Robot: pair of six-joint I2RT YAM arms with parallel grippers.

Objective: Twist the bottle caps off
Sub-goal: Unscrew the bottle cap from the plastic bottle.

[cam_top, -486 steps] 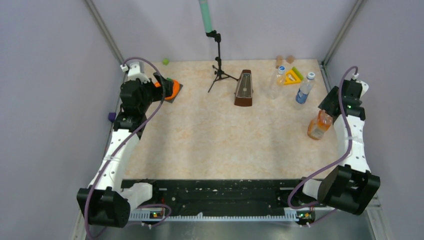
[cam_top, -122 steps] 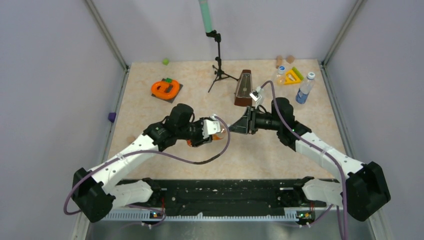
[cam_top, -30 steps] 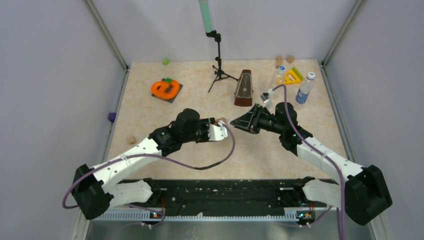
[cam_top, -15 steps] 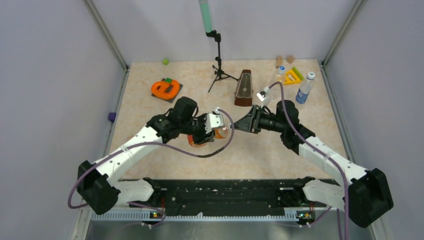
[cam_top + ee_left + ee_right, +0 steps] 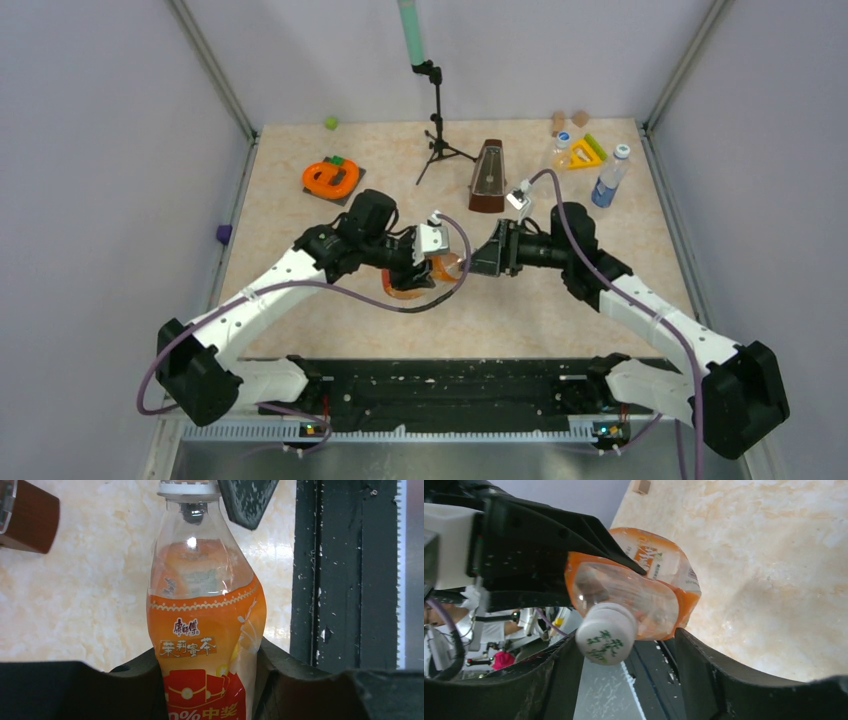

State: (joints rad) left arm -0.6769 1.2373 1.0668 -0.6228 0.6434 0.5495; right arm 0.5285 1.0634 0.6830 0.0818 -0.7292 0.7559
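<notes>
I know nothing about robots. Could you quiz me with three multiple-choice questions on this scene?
1. Where is the orange bottle? A) held in the left tool B) standing far back right C) lying far left
2. What colour is its cap? A) blue B) white C) red
3. How is the right tool? A) shut on the cap B) open, fingers either side of the cap C) out of sight
Answers: A, fingers clasp its body; B, white top; B, gap between cap and finger.
</notes>
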